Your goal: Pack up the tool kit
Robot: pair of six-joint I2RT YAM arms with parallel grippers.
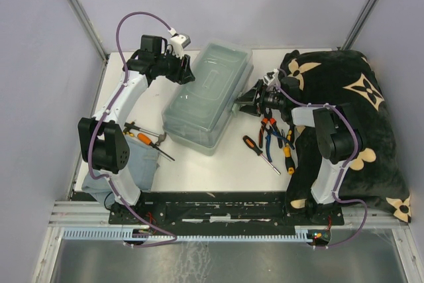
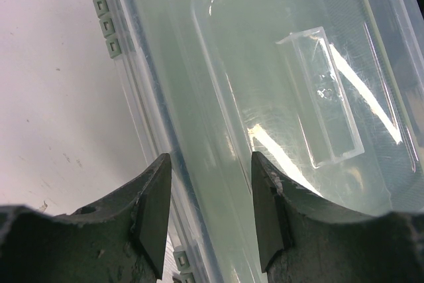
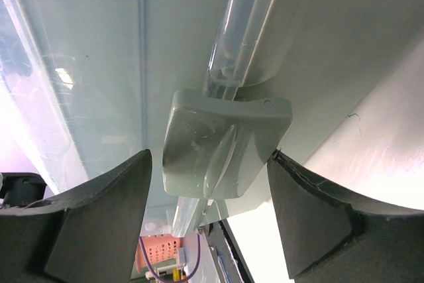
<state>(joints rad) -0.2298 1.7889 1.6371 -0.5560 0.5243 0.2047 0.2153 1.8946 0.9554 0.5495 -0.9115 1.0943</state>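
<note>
Several tools lie loose: hammer (image 1: pixel 151 138) near left, screwdrivers (image 1: pixel 260 152) and pliers (image 1: pixel 270 130) near right. Between them the toolbox (image 1: pixel 209 94) sits shut. The right gripper (image 3: pixel 211 157) stands open around its latch (image 3: pixel 225 144); farther off, the left gripper (image 2: pixel 211 160) grips the hinge-side rim. Unlatching seems in hand: pinch the latch, flip it.

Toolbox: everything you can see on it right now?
The toolbox is a pale grey-green plastic rectangle with a translucent lid, shut, with a clear moulded handle on top. It lies diagonally on the white table. Small grey-green tabs line one long edge. The left gripper grips that edge; the right gripper brackets a grey-green latch without visibly touching.
</note>
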